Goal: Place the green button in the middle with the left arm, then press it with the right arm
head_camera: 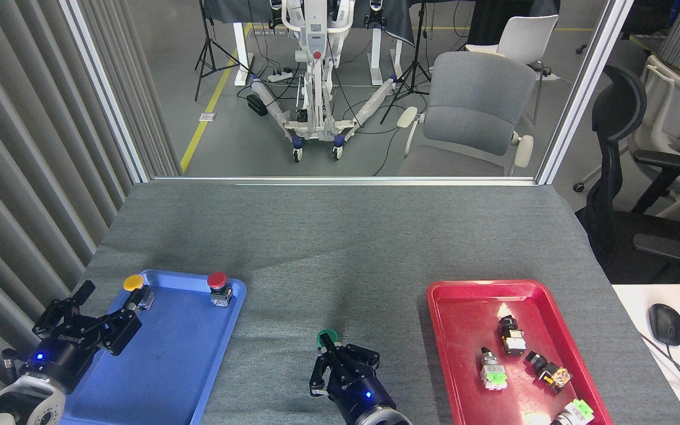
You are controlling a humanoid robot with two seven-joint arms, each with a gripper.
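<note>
Looking down from our head, we go left to right. Our left gripper [89,313] sits low at the left edge, over the near-left part of the blue tray [169,378]; its two black fingers are spread wide with nothing between them, released. Just beyond its upper fingertip the yellow button [134,283] stands in the tray's far-left corner, and the red button [217,281] stands at the far-right corner, apart from the yellow one.

On the bare dark grey felt table [340,236], between the two trays, the green button [326,337] rests in the middle. Only the far part of its green cap shows, because our right gripper [340,357] covers the near part. The gripper's fingers [329,344] are drawn in close together, one black fingertip lying on top of the cap; we cannot tell how hard it bears down. The claw is clenched and grasps nothing: it sits on the button and not around it.

Further right lies the red tray [452,354], holding several small switch parts: a black and silver one [511,335], one with a green tab [493,370], a black one with an amber body [548,370], and another green-tabbed one [576,410] at the near edge. At the far right a black computer mouse [666,324] lies on a white desk [641,301]
</note>
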